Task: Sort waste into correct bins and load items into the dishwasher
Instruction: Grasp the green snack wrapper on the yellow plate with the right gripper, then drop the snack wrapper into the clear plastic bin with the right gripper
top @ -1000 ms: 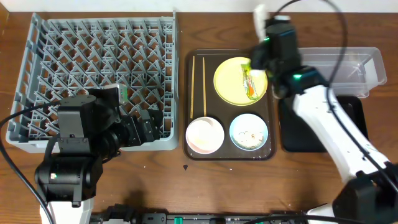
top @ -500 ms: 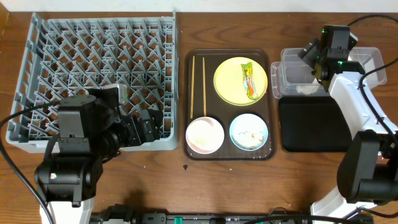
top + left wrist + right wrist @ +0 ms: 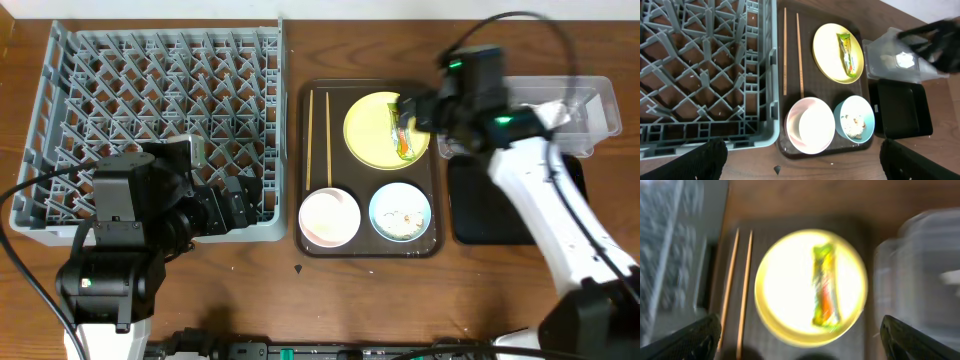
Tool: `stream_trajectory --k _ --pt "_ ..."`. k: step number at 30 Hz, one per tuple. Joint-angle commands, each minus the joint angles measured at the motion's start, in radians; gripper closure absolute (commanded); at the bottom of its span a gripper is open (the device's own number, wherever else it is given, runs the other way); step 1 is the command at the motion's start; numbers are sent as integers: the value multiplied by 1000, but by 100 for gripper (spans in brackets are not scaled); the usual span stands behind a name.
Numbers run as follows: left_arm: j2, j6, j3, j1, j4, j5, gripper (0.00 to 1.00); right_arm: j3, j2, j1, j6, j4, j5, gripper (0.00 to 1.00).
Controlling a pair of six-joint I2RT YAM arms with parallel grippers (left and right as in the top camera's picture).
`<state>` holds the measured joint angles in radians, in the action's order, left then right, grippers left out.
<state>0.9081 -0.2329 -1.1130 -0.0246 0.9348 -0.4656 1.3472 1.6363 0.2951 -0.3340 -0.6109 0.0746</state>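
The green-and-orange wrapper (image 3: pixel 403 135) lies on the yellow plate (image 3: pixel 372 130). My right gripper (image 3: pixel 412 110) hovers open over the plate's right side, and its view is blurred: wrapper (image 3: pixel 824 292), plate (image 3: pixel 785 285), gripper (image 3: pixel 801 345) empty. Two chopsticks (image 3: pixel 318 135) lie left of the plate. The pinkish bowl (image 3: pixel 329 217) and the blue bowl (image 3: pixel 400 212) with rice scraps sit in front. The white napkin (image 3: pixel 887 59) lies in the clear tub (image 3: pixel 590 105), with the black tray (image 3: pixel 500 205) beside it. My left gripper (image 3: pixel 802 167) is open and empty near the grey dish rack (image 3: pixel 150 90).
The dark brown serving tray (image 3: pixel 438 245) holds the plate, bowls and chopsticks between the rack and the bins. A small dark speck (image 3: pixel 298 268) lies on the wooden table in front of it. My right arm crosses over the tub's left end.
The right gripper carried the napkin from above the plate to the clear tub, opened and dropped it there, then swung back left over the plate. The left arm has not moved.
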Motion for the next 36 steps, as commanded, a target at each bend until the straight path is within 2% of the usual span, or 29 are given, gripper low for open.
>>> stream_trajectory --k 1,6,9,10,12,14,15,22,28,34,35,36 --pt "-1 -2 -22 -5 0 -10 2 -8 108 69 31 -18 -208 7" --pt "-1 -2 -22 -5 0 -10 2 -8 281 92 5 64 -327 25" --pt "-1 -2 -22 -5 0 -10 2 -8 378 85 -2 141 -340 28" --pt "-1 -2 -22 -5 0 -10 2 -8 404 83 -3 158 -327 35" --pt "-1 -2 -22 -5 0 -10 2 -8 445 76 -2 175 -284 58" --pt "-1 -2 -22 -5 0 -10 2 -8 448 74 -3 165 -253 93" --pt "-1 -2 -22 -5 0 -10 2 -7 438 72 -3 153 -223 99" --pt "-1 -2 -22 -5 0 -10 2 -6 230 43 -148 81 -143 99" --pt "-1 -2 -22 -5 0 -10 2 -6 35 -94 -292 76 -146 99" --pt "-1 -2 -22 -5 0 -10 2 -7 54 -270 -464 72 -168 99" --pt "-1 -2 -22 -5 0 -10 2 -7 76 -296 -488 74 -181 98" --pt "-1 -2 -22 -5 0 -10 2 -7 96 -315 -500 80 -183 85"
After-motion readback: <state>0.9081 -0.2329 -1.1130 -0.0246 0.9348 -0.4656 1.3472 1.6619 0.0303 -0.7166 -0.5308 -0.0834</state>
